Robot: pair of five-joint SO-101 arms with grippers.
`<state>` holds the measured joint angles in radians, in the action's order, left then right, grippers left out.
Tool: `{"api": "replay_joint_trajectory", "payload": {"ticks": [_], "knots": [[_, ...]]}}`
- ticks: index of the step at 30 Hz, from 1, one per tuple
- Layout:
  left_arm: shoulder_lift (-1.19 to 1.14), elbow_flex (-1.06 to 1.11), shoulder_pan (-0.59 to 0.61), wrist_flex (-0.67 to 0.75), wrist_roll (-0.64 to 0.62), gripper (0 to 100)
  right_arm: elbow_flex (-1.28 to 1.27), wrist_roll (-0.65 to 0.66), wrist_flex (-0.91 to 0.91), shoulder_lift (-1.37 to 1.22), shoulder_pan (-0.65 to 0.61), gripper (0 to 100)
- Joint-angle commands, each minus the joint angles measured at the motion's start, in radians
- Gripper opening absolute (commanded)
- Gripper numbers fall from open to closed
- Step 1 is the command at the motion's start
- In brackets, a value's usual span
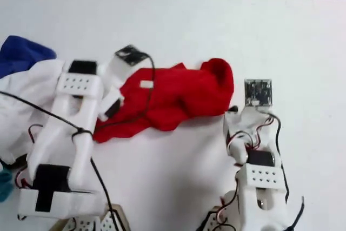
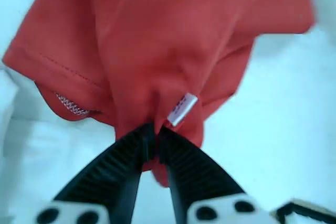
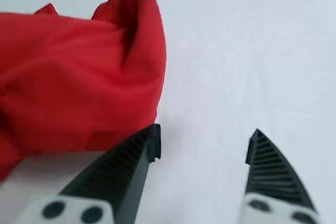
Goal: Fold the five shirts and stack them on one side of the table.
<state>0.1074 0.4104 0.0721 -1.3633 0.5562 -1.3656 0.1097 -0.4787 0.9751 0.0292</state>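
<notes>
The left gripper [image 2: 156,132] sits closest to its wrist camera, its two black jaws clenched on a fold of the red shirt [image 2: 157,51]. The pinch is just beside a small white tag [image 2: 182,109] sewn to the cloth. Fabric bunches away from the pinch, and a stitched hem runs along one edge.

In the right wrist view, the right gripper [image 3: 206,137] has its jaws spread wide, holding nothing. One finger [image 3: 131,156] is just beside the red shirt's edge. The other is over the bare white table [image 3: 252,51].

Seen from above, the red shirt lies crumpled near the middle of the table, between the two grippers. The left gripper holds its left end. The right gripper sits at its right end, near a raised hump of fabric.

A white shirt [image 1: 21,106] lies rumpled at the table's left side, partly under the arm that carries the left gripper. A blue shirt [image 1: 24,52] lies at the far left, touching the white shirt's far edge. A scrap of teal cloth [image 1: 4,182] shows at the left edge, near that arm's base.
</notes>
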Motion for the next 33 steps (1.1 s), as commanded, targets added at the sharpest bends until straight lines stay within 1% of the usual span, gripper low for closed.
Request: {"api": "replay_joint_trajectory", "payload": {"ticks": [1,5,7,9,14,17,20,24,28,33], "knots": [[0.048,0.107,0.055,0.16,-0.011,3,0.095,-0.012,-0.047,0.024,-0.051,26.8],[0.048,0.222,0.08,0.338,-0.011,3,0.153,-0.02,-0.039,-0.073,-0.094,26.8],[0.048,0.277,0.078,0.422,-0.011,3,0.232,-0.034,-0.039,-0.202,-0.102,26.8],[0.048,0.326,0.075,0.499,-0.011,3,0.353,-0.077,-0.059,-0.366,-0.097,26.8],[0.054,0.446,0.075,0.677,-0.023,3,0.695,-0.112,-0.288,-0.739,-0.104,26.8],[0.049,0.433,0.08,0.683,-0.109,3,0.833,-0.106,-0.375,-0.88,-0.087,25.1],[0.048,0.433,0.08,0.689,-0.157,3,0.902,-0.104,-0.394,-0.97,-0.073,22.1],[0.048,0.437,0.103,0.69,-0.166,3,0.944,-0.104,-0.415,-1.04,-0.101,17.6],[0.048,0.437,0.104,0.69,-0.166,3,0.997,-0.101,-0.492,-1.052,-0.163,17.0],[0.048,0.437,0.106,0.69,-0.166,3,1.039,0.006,-0.527,-1.059,-0.219,17.0]]}}
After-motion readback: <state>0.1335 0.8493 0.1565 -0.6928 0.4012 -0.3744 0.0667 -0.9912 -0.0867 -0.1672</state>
